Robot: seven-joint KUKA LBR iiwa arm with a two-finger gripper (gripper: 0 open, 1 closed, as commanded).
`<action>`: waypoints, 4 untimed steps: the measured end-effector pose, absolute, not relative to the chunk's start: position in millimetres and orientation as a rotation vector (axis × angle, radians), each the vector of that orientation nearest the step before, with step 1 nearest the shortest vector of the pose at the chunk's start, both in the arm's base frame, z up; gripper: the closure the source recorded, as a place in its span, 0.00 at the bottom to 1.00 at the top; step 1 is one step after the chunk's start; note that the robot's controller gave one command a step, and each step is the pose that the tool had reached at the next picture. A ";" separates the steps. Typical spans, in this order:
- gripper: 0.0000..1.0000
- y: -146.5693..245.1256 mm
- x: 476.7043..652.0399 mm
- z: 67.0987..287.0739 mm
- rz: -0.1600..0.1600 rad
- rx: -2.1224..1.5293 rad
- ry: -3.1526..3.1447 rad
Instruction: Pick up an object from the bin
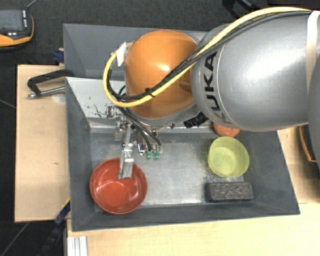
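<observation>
My gripper hangs below the orange wrist cover at the bin's left side. Its tip reaches down over the far rim of a red bowl, which sits upright in the near left corner. Whether the gripper touches the bowl I cannot tell. A yellow-green cup stands open side up to the right, well apart from the gripper.
A dark grey rectangular block lies flat near the front right wall. An orange-pink thing peeks out from under the arm behind the cup. The arm and its cover hide the bin's back half.
</observation>
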State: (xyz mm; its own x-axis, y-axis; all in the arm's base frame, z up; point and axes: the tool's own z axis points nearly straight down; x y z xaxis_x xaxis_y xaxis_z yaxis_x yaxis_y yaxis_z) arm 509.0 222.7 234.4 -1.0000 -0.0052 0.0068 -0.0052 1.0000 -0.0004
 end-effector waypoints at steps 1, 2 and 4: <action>0.00 217.6 520.6 66.4 0.001 0.277 -3.117; 1.00 218.5 524.7 73.1 -0.007 0.273 -3.132; 1.00 197.8 569.3 201.3 -0.012 0.781 -3.067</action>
